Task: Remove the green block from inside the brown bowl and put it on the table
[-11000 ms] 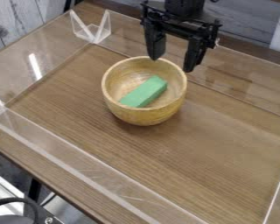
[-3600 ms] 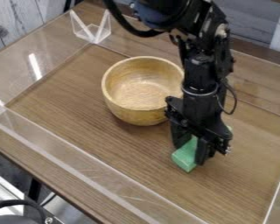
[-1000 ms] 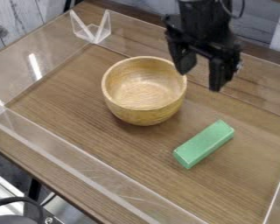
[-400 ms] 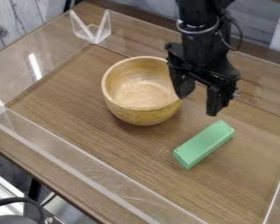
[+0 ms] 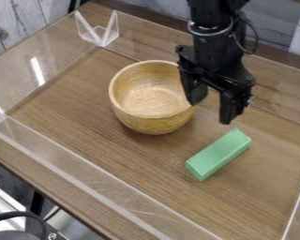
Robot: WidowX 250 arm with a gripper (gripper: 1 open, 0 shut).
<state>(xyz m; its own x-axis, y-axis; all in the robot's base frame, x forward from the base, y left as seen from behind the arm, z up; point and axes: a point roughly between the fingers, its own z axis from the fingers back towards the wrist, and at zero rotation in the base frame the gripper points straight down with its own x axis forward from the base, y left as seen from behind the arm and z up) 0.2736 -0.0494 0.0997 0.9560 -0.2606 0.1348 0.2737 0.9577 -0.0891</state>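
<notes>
The green block (image 5: 219, 154) lies flat on the table (image 5: 102, 159), to the right of and in front of the brown bowl (image 5: 154, 96). The bowl is empty, with only its wood grain showing inside. My gripper (image 5: 213, 105) hangs open just right of the bowl's rim, pointing down, above and behind the block. Nothing is between its black fingers (image 5: 229, 106), and they stand apart from the block.
Low clear acrylic walls (image 5: 65, 174) edge the tabletop on all sides. A clear bracket (image 5: 97, 30) stands at the back left corner. The robot arm (image 5: 216, 23) rises behind the bowl at the top right.
The open gripper has stayed almost still beside the bowl's right rim since a second ago. The block and bowl have not moved.
</notes>
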